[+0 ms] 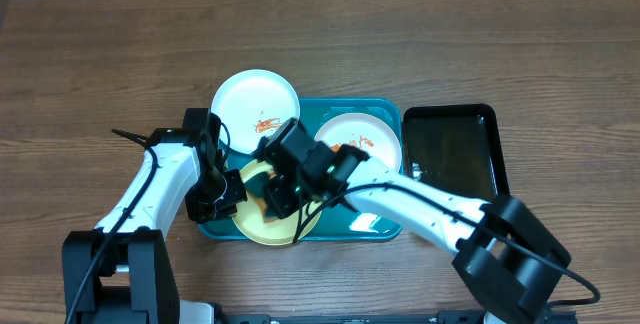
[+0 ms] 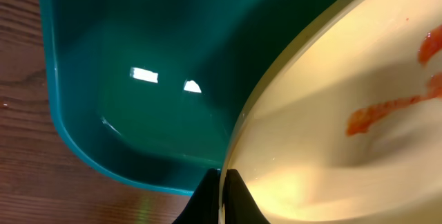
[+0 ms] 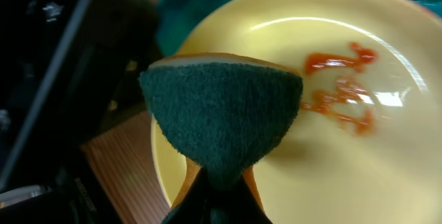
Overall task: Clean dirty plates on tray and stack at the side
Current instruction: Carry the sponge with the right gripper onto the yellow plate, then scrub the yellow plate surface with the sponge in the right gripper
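The brown wooden desk (image 1: 100, 64) carries a teal tray (image 2: 138, 120). My left claw (image 2: 222, 188) is clamped shut on the rim of the pale yellow plate (image 3: 387, 162), which reaches away from it toward my right claw (image 3: 215, 191). That one pinches a green sponge (image 3: 221, 110) over the same plate, with the orange-red sauce smears (image 3: 342, 89) just beyond the sponge. Two white plates lie past both claws, one (image 1: 255, 99) over the tray's far rim and the other (image 1: 355, 144) inside it
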